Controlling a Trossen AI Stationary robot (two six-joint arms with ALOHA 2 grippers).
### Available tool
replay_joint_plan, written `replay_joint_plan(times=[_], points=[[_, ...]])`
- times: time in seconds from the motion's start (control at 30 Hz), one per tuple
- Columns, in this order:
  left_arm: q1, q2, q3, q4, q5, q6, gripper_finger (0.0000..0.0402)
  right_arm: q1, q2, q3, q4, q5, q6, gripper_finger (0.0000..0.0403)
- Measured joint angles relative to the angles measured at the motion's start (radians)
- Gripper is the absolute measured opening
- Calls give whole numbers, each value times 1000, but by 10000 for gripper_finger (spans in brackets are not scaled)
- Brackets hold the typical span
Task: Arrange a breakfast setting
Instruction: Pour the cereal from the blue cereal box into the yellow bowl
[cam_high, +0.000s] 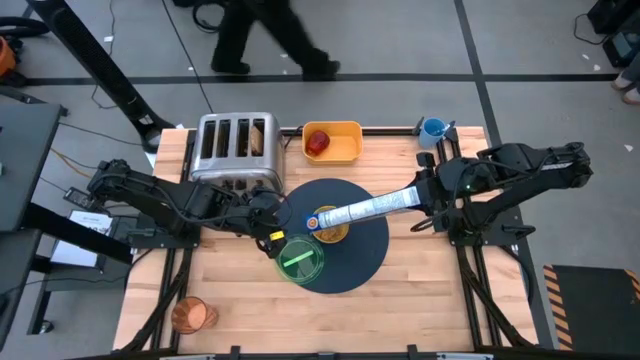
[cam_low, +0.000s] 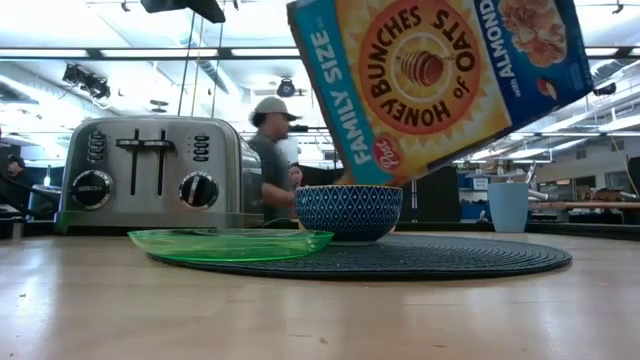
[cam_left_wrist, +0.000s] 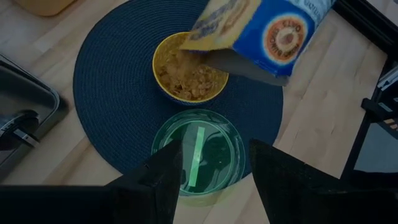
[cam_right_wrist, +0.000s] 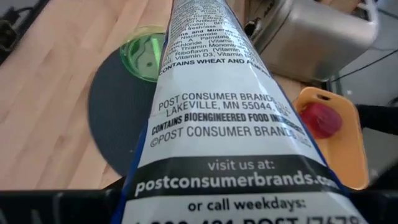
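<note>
My right end effector (cam_high: 425, 196) pinched the cereal box (cam_high: 365, 209), its long axis tilted mouth-down over the bowl (cam_high: 329, 226); my left end effector (cam_left_wrist: 211, 171) hovered spread above the green plate (cam_high: 299, 259).

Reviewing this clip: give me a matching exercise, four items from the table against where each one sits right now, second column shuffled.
Things:
1. cereal box
2. red apple
3. green plate
4. amber cup

Places:
A. in the yellow container beside the toaster
B. overlapping the edge of the dark mat
C. tilted over the cereal bowl, held by the right gripper
D. alone by the table's near left corner

Pairs: 1-C, 2-A, 3-B, 4-D
</note>
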Motion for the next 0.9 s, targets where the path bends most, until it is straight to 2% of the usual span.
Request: replay_joint_plan(times=[0.47,0.9], points=[[0,0,0,4,0,-13,189,0,-22,31,-53,-30,57,185],[4,-15,0,108,0,-36,189,0,-280,-152,5,-31,152,185]])
